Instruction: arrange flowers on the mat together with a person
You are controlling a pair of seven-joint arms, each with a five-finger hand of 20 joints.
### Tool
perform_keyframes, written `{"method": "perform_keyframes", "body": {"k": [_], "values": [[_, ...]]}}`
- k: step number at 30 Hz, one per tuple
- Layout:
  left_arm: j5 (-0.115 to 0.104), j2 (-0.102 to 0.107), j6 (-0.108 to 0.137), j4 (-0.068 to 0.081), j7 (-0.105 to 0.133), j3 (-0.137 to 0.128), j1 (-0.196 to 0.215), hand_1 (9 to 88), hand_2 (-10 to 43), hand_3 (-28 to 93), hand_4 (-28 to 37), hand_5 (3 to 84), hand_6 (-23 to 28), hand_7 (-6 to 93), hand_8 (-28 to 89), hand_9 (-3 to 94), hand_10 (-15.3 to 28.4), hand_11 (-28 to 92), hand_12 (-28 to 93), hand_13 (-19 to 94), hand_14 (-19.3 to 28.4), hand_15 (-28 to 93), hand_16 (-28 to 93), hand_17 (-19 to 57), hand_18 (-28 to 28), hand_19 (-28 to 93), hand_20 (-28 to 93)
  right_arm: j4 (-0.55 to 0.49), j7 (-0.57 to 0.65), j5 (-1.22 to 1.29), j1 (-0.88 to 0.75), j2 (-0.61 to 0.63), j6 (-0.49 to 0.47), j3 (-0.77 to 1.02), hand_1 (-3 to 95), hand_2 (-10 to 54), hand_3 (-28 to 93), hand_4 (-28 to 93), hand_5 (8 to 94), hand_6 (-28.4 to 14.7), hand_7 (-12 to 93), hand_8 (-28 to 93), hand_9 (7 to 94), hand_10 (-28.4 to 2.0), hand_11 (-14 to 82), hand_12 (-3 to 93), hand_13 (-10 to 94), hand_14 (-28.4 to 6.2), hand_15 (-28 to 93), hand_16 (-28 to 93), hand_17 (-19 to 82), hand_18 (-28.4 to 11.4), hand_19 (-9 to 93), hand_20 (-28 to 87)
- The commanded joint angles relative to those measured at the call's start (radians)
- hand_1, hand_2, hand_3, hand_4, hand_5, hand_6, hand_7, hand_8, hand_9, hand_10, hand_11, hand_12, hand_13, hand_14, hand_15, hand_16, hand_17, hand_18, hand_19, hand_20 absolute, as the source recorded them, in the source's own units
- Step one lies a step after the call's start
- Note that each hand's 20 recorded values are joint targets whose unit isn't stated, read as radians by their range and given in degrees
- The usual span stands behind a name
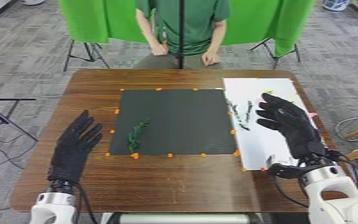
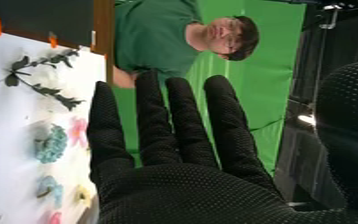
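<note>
Where the brown wooden table (image 1: 167, 182) spreads out ahead of me, everything I can work with lies between its left and right edges. The dark mat (image 1: 180, 117) takes up the middle, closer to the far edge than to the near one. Just beside it, the white sheet (image 1: 258, 141) runs along the table's right side, starting near the far right corner.

I have my right hand (image 1: 291, 122) above the outer part of that sheet, fingers straight and thumb standing apart from them, gripping nothing. Over the table's left side, beside the mat, my left hand (image 1: 71, 150) points toward the far edge, its fingers open and a little spread, just as free of any load.

The green sprig (image 1: 135, 136) lies near the mat's near left corner, stem end toward the near edge. On the white sheet, by the edge facing the mat, are the dark leafy stems (image 1: 238, 114), two strands side by side.

The flowers, smaller again, rest on the sheet too: the ruffled teal flower (image 2: 51, 145), with the pink flower (image 2: 78, 133) near it, then the pale blue flower (image 2: 50, 188) and the yellow flower (image 2: 84, 195). Smallest are the orange markers (image 1: 135, 156) dotted around the mat's edges.
</note>
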Motion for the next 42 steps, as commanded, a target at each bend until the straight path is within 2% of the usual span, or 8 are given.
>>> {"method": "perform_keyframes", "body": {"k": [1,6,8,10,13,18,27,42], "values": [[0.003,-0.008,0.001,-0.006,-0.001,-0.006,0.026,28.6,-6.0,68,-28.3,29.4,4.4,12.5,-8,20.3,9.5,19,14,19,12.5,23,4,-10.0,20.1,40,9,-0.032,0.162,-0.472,0.019,0.121,0.298,0.002,24.5,-8.9,81,-28,37.0,-7.0,22,-13,38.7,-14.3,23.4,20.3,36,-11.5,41,18,11,-21.5,55,26],[-0.003,-0.006,0.009,-0.004,0.006,-0.010,0.025,28.6,-5.9,68,-28.3,29.5,4.4,12.5,-8,20.4,9.5,19,14,19,12.5,23,4,-10.0,20.2,40,9,-0.055,0.437,-0.949,-0.002,0.219,0.304,0.049,37.9,-9.5,75,-28,48.5,-3.3,34,-17,54.2,-11.8,43.0,23.7,54,-9.2,59,16,20,-18.5,69,31],[-0.002,-0.005,0.000,-0.002,0.002,-0.008,0.017,28.5,-5.9,68,-28.3,29.4,4.4,12.4,-8,20.4,9.5,19,14,19,12.5,23,4,-10.0,20.2,40,9,-0.068,0.541,-1.056,-0.020,0.236,0.250,0.067,39.9,-9.5,69,-28,51.7,-2.9,35,-17,57.5,-12.6,45.2,25.6,57,-9.5,63,17,21,-18.4,72,33],[0.002,-0.005,-0.005,-0.002,-0.001,-0.006,0.016,28.5,-5.9,68,-28.3,29.5,4.4,12.3,-8,20.4,9.4,19,14,19,12.5,23,4,-10.0,20.2,40,10,-0.085,0.628,-1.167,-0.042,0.234,0.102,0.099,40.5,-9.5,60,-28,53.8,-3.2,35,-16,58.9,-13.4,46.5,27.6,57,-10.4,65,18,22,-18.6,73,34],[0.002,-0.004,-0.001,-0.005,-0.005,-0.008,0.024,28.5,-5.9,68,-28.3,29.5,4.4,12.3,-8,20.4,9.4,19,14,19,12.5,23,4,-10.0,20.2,40,10,-0.076,0.684,-1.213,-0.037,0.239,0.004,0.097,41.2,-9.5,45,-28,55.3,-3.9,35,-14,59.0,-14.7,48.4,30.8,57,-11.7,68,19,22,-19.3,74,35],[0.010,0.007,-0.004,-0.005,-0.001,-0.009,0.018,28.6,-6.0,68,-28.3,29.4,4.4,12.4,-8,20.3,9.4,19,14,19,12.6,24,4,-10.1,20.2,41,10,-0.044,0.789,-1.263,-0.026,0.257,-0.085,0.076,33.0,-9.5,57,-28,59.9,-2.7,38,-14,62.2,-13.4,50.7,32.8,59,-12.5,70,21,23,-20.2,75,36],[0.012,0.004,-0.011,-0.001,-0.010,-0.011,0.015,28.7,-6.1,68,-28.2,29.4,4.3,12.4,-8,20.2,9.4,19,14,19,12.6,24,4,-10.1,20.2,40,10,0.010,0.862,-1.264,-0.005,0.255,-0.170,0.042,31.2,-9.5,64,-28,63.8,-1.2,41,-14,66.2,-12.3,51.5,33.9,62,-12.1,71,23,25,-20.5,77,36],[0.010,0.003,-0.014,0.006,-0.013,-0.004,0.003,28.2,-5.7,68,-28.2,29.5,4.4,12.1,-8,20.2,9.4,18,14,19,12.7,24,4,-10.2,20.2,40,10,0.095,0.848,-1.262,0.036,0.211,-0.168,-0.048,33.4,-9.5,63,-28,66.4,-0.3,42,-15,68.0,-12.0,52.6,35.4,64,-11.7,72,25,26,-20.6,79,36]]}}
